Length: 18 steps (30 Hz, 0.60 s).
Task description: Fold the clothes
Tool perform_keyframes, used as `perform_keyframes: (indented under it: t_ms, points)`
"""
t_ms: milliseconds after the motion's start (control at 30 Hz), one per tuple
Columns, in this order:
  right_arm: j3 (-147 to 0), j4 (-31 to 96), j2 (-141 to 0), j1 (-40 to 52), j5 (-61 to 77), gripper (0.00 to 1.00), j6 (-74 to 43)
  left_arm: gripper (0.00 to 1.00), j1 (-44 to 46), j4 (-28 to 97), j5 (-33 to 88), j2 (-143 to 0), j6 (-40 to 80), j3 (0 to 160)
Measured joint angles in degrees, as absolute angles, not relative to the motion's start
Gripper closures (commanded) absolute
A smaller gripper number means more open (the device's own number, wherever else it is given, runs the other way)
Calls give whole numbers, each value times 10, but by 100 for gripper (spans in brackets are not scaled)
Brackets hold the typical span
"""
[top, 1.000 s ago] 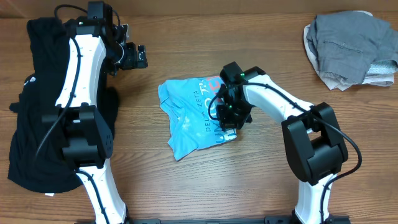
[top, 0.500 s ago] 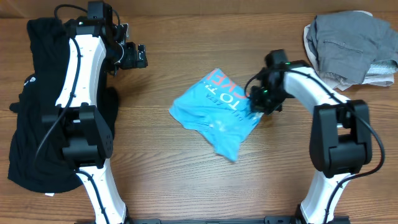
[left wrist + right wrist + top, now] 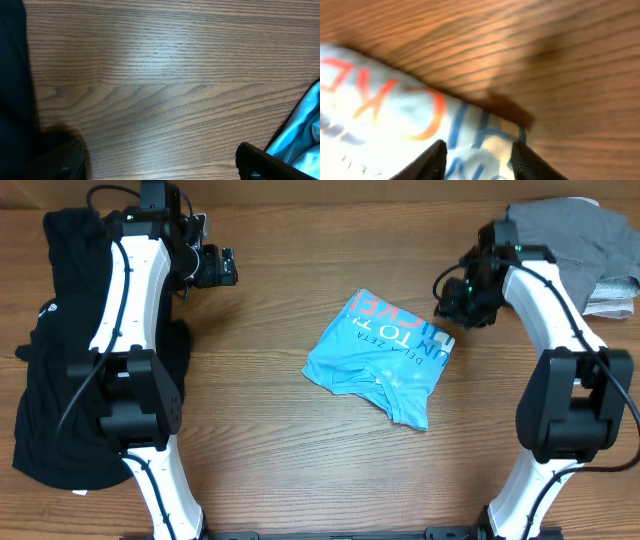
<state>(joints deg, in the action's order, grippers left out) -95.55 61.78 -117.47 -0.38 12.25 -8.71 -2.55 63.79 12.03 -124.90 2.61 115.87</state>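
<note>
A light blue T-shirt (image 3: 385, 355) with printed lettering lies crumpled in the middle of the wooden table. My right gripper (image 3: 458, 302) is at its upper right corner, partly open and holding nothing, above the blue cloth, which lies below the fingers in the right wrist view (image 3: 479, 161). The shirt's print shows there (image 3: 380, 110). My left gripper (image 3: 225, 268) is open and empty at the far left, above bare wood (image 3: 160, 167). A corner of the shirt shows at the right edge of the left wrist view (image 3: 302, 135).
A heap of black clothes (image 3: 50, 360) lies along the left edge, also in the left wrist view (image 3: 12, 75). A pile of grey and white clothes (image 3: 560, 250) sits at the back right corner, just behind my right arm.
My right gripper has moved right and towards the back, dragging the blue T-shirt with it and turning it. The left arm has not moved.
</note>
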Motion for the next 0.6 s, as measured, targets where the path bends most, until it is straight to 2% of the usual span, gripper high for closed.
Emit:
perform_keyframes:
  t_ms: [100, 367, 533, 600]
  points:
    - [-983, 656, -1152, 21, 122, 44, -90, 0, -25, 638, 120, -1249, 26, 1159]
    - [-994, 781, -1086, 137, 115, 44, -93, 0, -25, 638, 120, -1249, 26, 1159]
    - [-940, 770, -1086, 216, 97, 42, -104, 0, -25, 638, 120, -1249, 26, 1159]
    - [-907, 744, -1086, 248, 80, 37, -100, 0, -25, 637, 120, -1249, 26, 1159]
